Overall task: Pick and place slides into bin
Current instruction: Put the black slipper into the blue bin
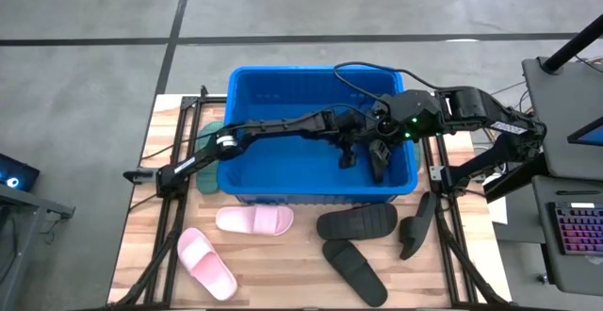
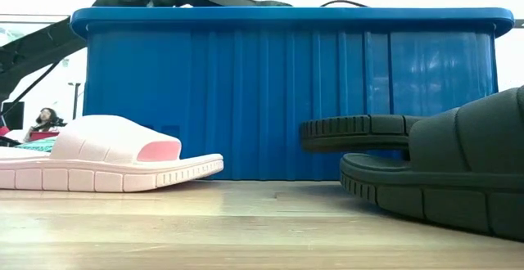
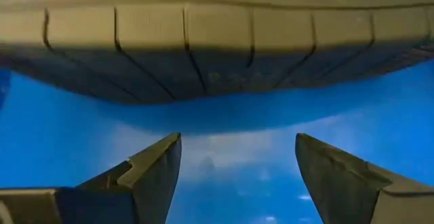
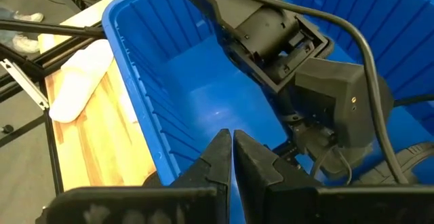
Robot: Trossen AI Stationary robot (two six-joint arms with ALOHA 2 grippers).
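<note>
The blue bin (image 1: 283,174) stands mid-table. Both arms reach into it. My left gripper (image 1: 347,155) is open low inside the bin. In its wrist view the ribbed sole of a black slide (image 3: 203,47) lies just beyond the open fingers (image 3: 237,170), with blue bin floor between them. My right gripper (image 1: 379,158) is shut and empty above the bin's right part (image 4: 232,159). Its wrist view shows the left gripper and a bit of the black slide (image 4: 407,163) below it.
On the table in front of the bin lie two pink slides (image 1: 254,220) (image 1: 207,262) and three black slides (image 1: 356,221) (image 1: 353,271) (image 1: 417,224). A sage green slide (image 1: 209,181) shows at the bin's left wall. A person sits far off in the room (image 2: 42,121).
</note>
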